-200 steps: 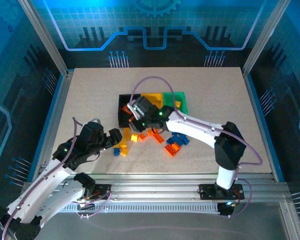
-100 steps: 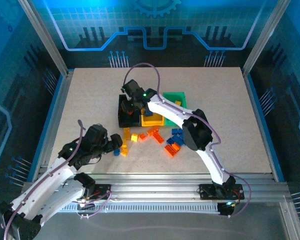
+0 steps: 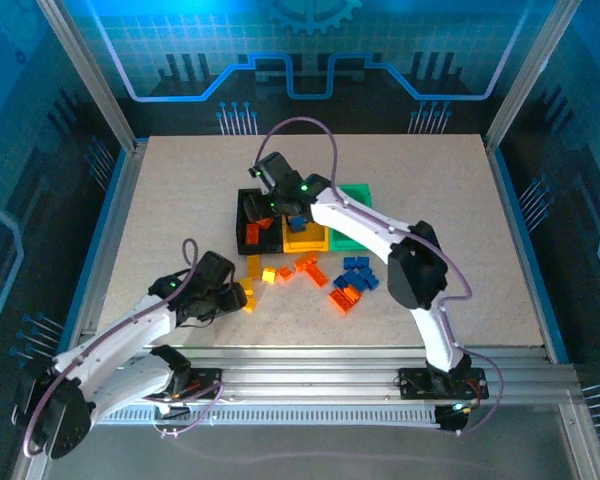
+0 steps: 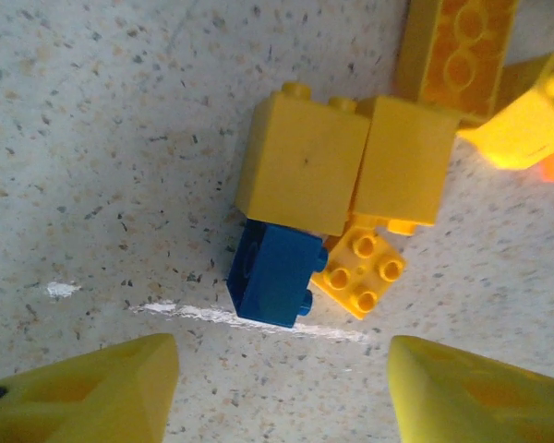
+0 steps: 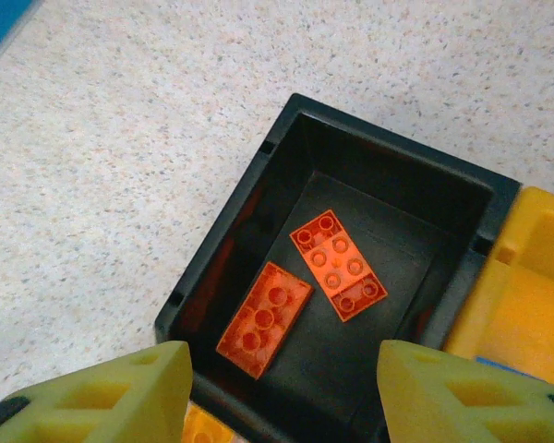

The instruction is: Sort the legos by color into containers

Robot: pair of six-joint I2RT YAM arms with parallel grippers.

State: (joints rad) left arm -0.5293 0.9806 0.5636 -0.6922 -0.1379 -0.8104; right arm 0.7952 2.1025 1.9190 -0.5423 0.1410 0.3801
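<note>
A black bin [image 5: 397, 148] holds two orange bricks [image 5: 337, 265]. A yellow bin [image 5: 526, 277] touches it, with a green bin [image 3: 358, 190] beyond. The right gripper [image 5: 282, 369] hangs above the black bin, jaws apart and empty. The left gripper [image 4: 282, 369], also spread and empty, straddles a loose blue brick [image 4: 277, 274] on the table [image 4: 92, 138].

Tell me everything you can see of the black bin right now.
The black bin is a small open-top rectangular box of glossy dark plastic. It stands upright on the speckled table. An orange eight-stud brick and a second orange brick lie flat on its floor, the first studs up, the second upside down, side by side. The yellow bin stands flush against one side.
</note>
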